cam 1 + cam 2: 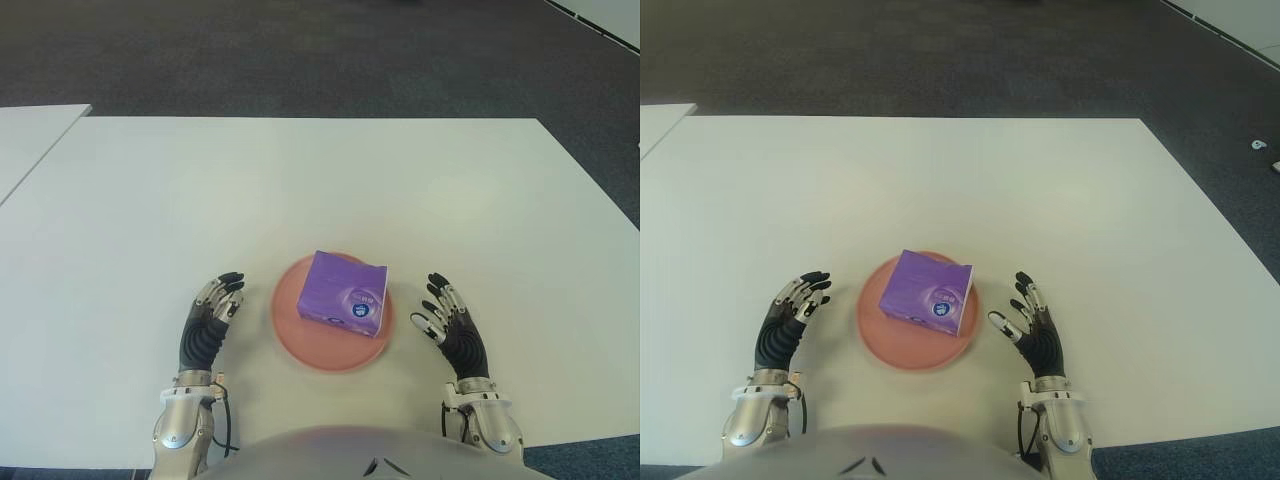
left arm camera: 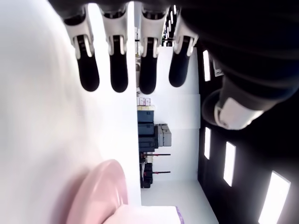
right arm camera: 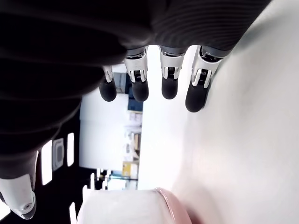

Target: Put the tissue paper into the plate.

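A wide white rectangular table [image 1: 300, 180] spreads before me, with dark carpet floor [image 1: 300, 50] beyond its far edge. Near me sits a round pink plate [image 1: 300, 335], and the purple square pack of tissue paper [image 1: 348, 292] lies on it, toward its far right side. My left hand [image 1: 208, 325] shows just left of the plate, fingers relaxed and spread, holding nothing. My right hand [image 1: 450, 325] shows just right of it, fingers likewise spread and empty.

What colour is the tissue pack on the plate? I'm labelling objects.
Purple, with a small round blue-and-white mark on the tissue pack; the left eye view shows it best.
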Robot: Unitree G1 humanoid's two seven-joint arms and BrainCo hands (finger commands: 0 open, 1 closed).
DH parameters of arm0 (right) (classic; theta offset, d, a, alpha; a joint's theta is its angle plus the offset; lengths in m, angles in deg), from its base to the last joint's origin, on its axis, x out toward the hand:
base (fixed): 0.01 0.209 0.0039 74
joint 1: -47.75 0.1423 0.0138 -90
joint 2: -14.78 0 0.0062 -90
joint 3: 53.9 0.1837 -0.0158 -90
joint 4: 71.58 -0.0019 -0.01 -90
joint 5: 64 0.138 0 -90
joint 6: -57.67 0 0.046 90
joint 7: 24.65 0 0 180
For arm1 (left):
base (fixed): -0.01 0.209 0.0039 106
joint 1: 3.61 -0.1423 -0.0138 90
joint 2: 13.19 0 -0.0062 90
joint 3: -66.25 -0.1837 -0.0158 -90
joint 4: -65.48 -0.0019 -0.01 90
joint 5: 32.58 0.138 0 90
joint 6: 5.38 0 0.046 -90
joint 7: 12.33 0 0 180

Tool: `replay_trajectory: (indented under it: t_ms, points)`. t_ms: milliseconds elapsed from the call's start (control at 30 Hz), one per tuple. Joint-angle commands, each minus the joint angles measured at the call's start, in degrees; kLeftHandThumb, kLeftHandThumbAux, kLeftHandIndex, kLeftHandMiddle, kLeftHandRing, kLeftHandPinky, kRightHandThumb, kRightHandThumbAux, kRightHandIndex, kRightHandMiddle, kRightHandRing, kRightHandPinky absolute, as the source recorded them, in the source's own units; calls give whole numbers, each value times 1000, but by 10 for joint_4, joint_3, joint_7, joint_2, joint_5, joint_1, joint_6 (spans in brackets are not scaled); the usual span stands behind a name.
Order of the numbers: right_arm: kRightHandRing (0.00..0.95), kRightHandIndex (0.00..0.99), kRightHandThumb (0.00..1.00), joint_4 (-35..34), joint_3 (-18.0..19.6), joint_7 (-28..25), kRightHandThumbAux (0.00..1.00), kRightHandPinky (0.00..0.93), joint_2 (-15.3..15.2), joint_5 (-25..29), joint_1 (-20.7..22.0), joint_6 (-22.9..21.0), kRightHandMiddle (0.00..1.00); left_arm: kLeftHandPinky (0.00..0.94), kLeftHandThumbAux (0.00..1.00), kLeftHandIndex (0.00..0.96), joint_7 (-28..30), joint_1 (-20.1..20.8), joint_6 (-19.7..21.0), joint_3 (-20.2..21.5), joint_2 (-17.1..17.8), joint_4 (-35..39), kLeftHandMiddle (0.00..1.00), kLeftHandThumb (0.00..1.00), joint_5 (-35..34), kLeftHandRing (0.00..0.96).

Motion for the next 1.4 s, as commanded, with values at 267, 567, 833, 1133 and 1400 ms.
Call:
replay_trajectory:
  t_ms: [267, 567, 833, 1133, 1400]
  points:
    - [3, 28, 157, 20, 9, -10, 603, 0, -7, 7, 1, -18, 73, 344, 563, 278, 0, -11, 77, -24, -11, 30, 288, 230, -11, 301]
    - [6, 32, 163, 27, 15, -13, 595, 0, -7, 9, 1, -14, 76, 332, 571, 288, -8, -17, 86, -26, -17, 30, 278, 222, 10, 296]
    - [3, 29, 148, 31, 19, -11, 608, 0, -7, 4, -2, -8, 73, 336, 599, 296, -6, -21, 85, -24, -20, 26, 282, 216, 17, 297]
    - [7, 30, 168, 36, 21, -16, 611, 0, -4, 19, -2, -5, 79, 323, 623, 299, -10, -27, 88, -24, -25, 29, 279, 216, 26, 291]
    - [21, 36, 172, 34, 19, -13, 591, 0, -6, 10, -8, 1, 93, 336, 637, 301, -5, -30, 81, -22, -24, 25, 283, 209, 27, 298]
